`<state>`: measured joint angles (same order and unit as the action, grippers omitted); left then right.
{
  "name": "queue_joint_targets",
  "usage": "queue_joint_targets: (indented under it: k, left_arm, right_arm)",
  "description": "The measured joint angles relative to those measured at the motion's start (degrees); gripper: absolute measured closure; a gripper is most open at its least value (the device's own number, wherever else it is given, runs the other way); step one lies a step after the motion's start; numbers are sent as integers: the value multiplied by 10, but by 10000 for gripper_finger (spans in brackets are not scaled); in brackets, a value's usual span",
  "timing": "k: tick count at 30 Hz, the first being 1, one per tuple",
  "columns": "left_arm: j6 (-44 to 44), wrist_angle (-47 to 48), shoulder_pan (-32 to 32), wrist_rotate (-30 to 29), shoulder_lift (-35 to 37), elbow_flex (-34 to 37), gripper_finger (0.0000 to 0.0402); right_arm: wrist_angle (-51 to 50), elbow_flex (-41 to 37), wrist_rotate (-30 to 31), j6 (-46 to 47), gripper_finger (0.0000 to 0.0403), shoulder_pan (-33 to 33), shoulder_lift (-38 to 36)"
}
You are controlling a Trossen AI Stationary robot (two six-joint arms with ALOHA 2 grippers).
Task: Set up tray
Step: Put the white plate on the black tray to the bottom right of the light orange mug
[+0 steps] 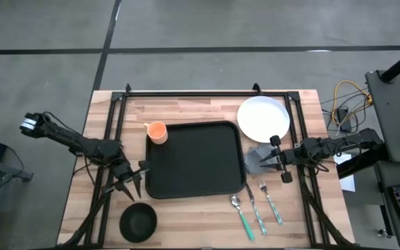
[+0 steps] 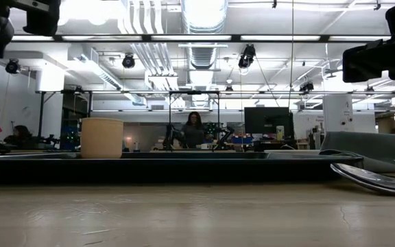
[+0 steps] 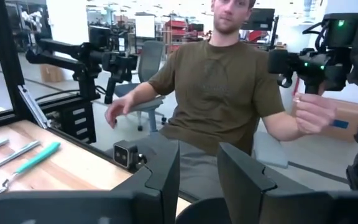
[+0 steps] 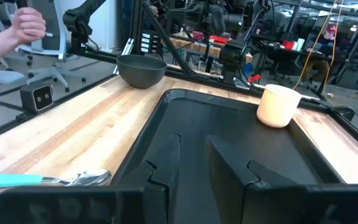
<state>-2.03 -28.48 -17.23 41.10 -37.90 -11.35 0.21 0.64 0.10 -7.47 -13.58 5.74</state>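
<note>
The black tray [image 1: 194, 160] lies flat mid-table and also fills the right wrist view [image 4: 229, 124]. An orange cup [image 1: 157, 132] stands upright at its far left corner. The white plate [image 1: 263, 117] and grey napkin [image 1: 255, 161] lie right of the tray. A black bowl [image 1: 138, 221] sits near the tray's near left corner. My left gripper [image 1: 132, 184] hangs open above the table between tray and bowl. My right gripper [image 1: 273, 160] is open above the napkin's right edge, pointing toward the tray. In the low view both arms are high above the table.
A spoon [image 1: 240, 212], a fork [image 1: 255, 203] and a knife [image 1: 271, 203] lie side by side on the wood near the tray's near right corner. A black frame [image 1: 186, 92] borders the table. A person [image 3: 229, 93] sits beyond the table's edge.
</note>
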Motion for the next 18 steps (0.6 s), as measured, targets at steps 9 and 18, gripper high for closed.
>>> queue_joint_targets:
  k: [9, 18]
  left_arm:
    - [-4, 0, 0, -42, 82, 46, 313]
    - [-11, 0, 0, -60, 190, 101, 313]
  right_arm:
    - [0, 0, 0, -14, 335, 0, 0]
    - [1, 0, 0, 0, 335, 0, 0]
